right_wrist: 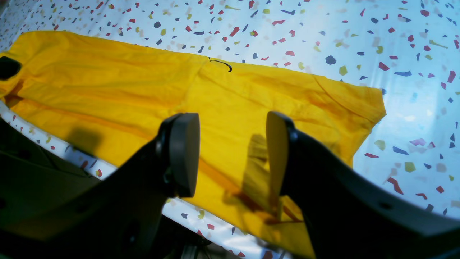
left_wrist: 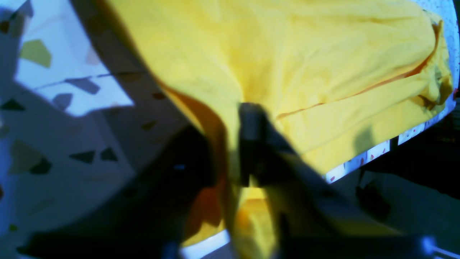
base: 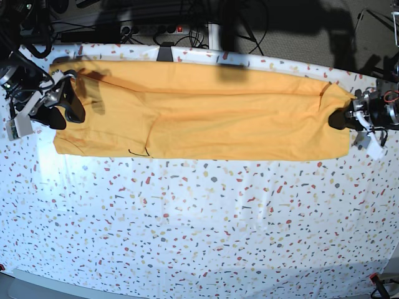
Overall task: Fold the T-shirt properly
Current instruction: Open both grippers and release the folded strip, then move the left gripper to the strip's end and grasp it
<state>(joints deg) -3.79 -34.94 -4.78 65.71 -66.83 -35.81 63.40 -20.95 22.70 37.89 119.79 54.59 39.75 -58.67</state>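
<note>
Between the pads of the left hand [left_wrist: 251,144] a bunched edge of the T-shirt [base: 206,112] is pinched: in the left wrist view the jaws stand clenched on yellow cloth that puckers toward them and hangs below. From that grip the garment runs away as a long band, already folded lengthwise, lying flat across the speckled surface [base: 199,230] toward the other arm. The right hand [right_wrist: 233,154] sits over the opposite end with its jaws parted and nothing clamped; cloth lies under and between the fingers [right_wrist: 185,154], and a short dark thread [right_wrist: 221,64] shows on the shirt's far edge beyond them.

As I read it, the step in hand is folding the left hand's short end inward over the band. One end is gripped, the other is not. The next move calls for the left hand to carry its end inward over the band and let go. Both hands would then lift together, keeping the cloth taut so the layers do not slip apart.
</note>
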